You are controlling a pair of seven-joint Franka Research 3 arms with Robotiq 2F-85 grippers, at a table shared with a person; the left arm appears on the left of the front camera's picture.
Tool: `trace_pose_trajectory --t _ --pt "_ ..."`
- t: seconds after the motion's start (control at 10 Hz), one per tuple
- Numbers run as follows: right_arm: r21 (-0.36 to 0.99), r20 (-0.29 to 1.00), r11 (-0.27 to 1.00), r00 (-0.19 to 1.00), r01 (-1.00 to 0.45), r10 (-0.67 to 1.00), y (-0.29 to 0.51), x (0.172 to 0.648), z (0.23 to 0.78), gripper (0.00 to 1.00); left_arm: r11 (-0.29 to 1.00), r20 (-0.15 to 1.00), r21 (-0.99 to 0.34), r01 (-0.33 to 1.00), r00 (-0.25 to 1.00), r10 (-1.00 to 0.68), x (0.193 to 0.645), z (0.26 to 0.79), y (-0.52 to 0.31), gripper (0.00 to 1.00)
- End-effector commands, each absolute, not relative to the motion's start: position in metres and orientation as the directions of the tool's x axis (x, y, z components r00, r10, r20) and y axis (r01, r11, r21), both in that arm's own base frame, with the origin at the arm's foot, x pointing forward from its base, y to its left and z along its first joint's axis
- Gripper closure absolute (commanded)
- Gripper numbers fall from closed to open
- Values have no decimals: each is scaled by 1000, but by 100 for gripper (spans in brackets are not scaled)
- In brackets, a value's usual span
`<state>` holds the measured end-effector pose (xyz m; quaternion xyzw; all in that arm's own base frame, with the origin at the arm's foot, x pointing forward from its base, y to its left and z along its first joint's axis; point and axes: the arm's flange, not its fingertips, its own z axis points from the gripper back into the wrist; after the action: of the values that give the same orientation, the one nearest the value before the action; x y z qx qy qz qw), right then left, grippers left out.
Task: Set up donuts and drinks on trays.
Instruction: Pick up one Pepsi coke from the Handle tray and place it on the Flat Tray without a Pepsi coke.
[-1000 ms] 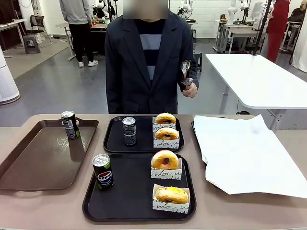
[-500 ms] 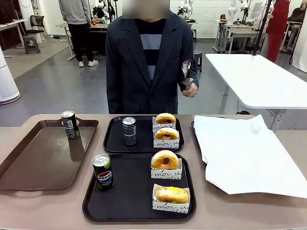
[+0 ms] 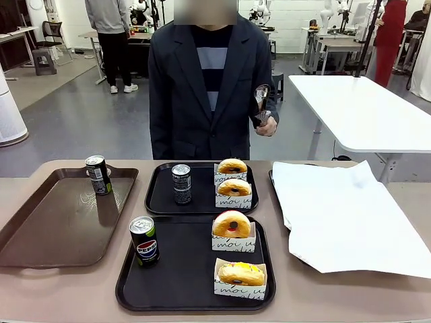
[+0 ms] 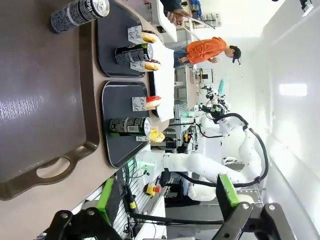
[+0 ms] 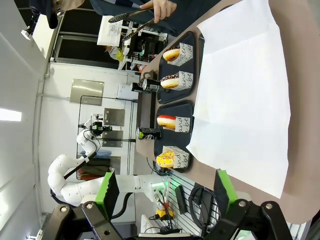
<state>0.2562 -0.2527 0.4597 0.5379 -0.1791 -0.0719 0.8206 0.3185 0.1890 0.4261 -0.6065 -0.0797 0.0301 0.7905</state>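
Tan surface (image 3: 67,289) spanning the front view, with a person in a dark jacket (image 3: 202,87) standing at its far side, tongs (image 3: 261,101) gripped in one hand (image 3: 266,125). Large white paper sheet (image 3: 343,215) spread over the right part of the surface, covering something dark along its left edge. Long brown tray (image 3: 60,222) at the left, carrying one dark can (image 3: 98,175) upright at its far end. Near black tray (image 3: 182,276) in the middle front, touching the far black tray (image 3: 161,195) just behind it. On the near tray: Pepsi can (image 3: 144,241) upright at the left, red-glazed donut (image 3: 231,225) in its white sleeve at the far right, yellow-glazed donut (image 3: 240,275) in its sleeve at the near right. On the far tray: dark grey can (image 3: 181,184) upright at the left, two sleeved donuts at the right, one with chocolate glaze (image 3: 234,188) in front of another (image 3: 232,166) whose glaze is hard to tell. Left tool (image 4: 165,220) seen from its wrist with green-padded fingers spread wide apart, nothing between them, hanging off beside the brown tray's handle end. Right tool (image 5: 165,210) likewise spread apart and holding nothing, poised near the paper sheet's edge.
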Motion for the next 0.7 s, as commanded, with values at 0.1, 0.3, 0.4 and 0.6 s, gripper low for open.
trace_pose_trajectory --t 0.1,0.3,0.4,0.6 --pt "912 235 399 921 -98 -310 -253 257 460 0 262 92 -964 51 985 146 319 425 189 0" --pt "912 235 399 921 -98 -310 -253 257 460 0 262 92 -964 51 985 146 319 425 189 0" --pt "912 235 399 921 -98 -310 -253 257 460 0 262 92 -964 51 985 146 319 425 189 0" --pt "912 235 399 921 -98 -310 -253 257 460 0 262 92 -964 51 985 146 319 425 189 0"
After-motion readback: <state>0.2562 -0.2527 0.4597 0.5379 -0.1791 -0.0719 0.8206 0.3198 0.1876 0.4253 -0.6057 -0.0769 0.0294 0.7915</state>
